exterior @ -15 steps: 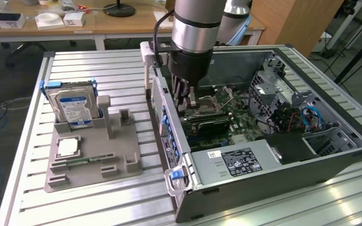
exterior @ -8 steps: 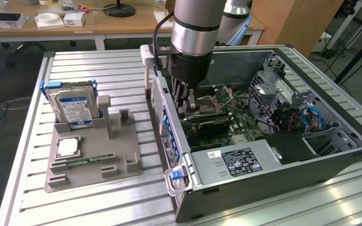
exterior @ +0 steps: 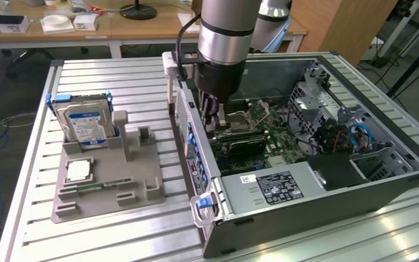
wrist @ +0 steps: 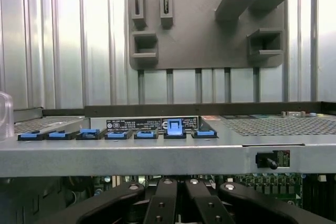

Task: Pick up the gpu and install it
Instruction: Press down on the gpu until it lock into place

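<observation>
Slatted metal table (exterior: 122,234); gripper (exterior: 220,123) pinched shut inside open PC case (exterior: 326,191), gpu (exterior: 240,143) directly beneath fingertips.

The gpu (exterior: 240,143) is a dark, flat card with a black cooler block, lying inside the open computer case against the green motherboard. It sits roughly level, directly beneath the hand (exterior: 220,121), close to the case's rear wall with its row of blue slot clips. Whether it is fully seated cannot be told.
</observation>
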Motion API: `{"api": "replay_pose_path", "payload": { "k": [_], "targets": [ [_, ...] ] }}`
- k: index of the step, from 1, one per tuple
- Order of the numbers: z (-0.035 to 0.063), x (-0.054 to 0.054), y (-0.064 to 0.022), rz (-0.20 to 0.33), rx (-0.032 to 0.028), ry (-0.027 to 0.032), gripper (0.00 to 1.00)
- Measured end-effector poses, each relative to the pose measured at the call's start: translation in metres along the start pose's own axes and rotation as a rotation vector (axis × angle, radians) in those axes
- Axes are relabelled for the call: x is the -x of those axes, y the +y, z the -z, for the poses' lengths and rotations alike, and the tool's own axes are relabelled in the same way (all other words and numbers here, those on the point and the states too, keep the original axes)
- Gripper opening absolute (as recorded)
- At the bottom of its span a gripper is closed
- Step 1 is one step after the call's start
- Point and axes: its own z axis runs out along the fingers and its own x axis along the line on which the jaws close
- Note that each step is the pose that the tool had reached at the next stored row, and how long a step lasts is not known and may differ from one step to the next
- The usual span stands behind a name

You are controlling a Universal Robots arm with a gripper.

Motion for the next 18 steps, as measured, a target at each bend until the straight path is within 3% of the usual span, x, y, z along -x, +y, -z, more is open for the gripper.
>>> {"api": "replay_pose_path", "payload": {
  "k": [13,17,18],
  "targets": [
    [-0.0057,0.0,0.0,-0.001,-0.0005,0.0018,0.11],
    [-0.0064,0.0008,-0.0005,-0.001,0.0012,0.0046,0.11],
    [-0.0061,0.0009,-0.0007,-0.001,0.0041,0.0051,0.11]
  ]
}}
